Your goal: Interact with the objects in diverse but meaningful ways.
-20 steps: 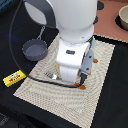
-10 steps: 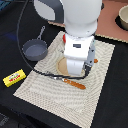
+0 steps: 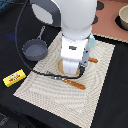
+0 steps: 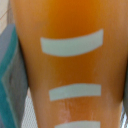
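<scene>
Bread loaf (image 4: 70, 65), orange-yellow with pale slash marks, fills the wrist view, right up against the camera; the fingers are gripping it. In the exterior view the arm (image 3: 75, 47) hides it, standing over the round plate (image 3: 64, 71) mid-placemat (image 3: 60, 92).

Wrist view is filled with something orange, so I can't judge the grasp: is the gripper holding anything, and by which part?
Yes, the bread loaf, though by which part cannot be told. The bread loaf fills the wrist view at close range, while in the exterior view one finger shows beside the white wrist, over the plate.
</scene>
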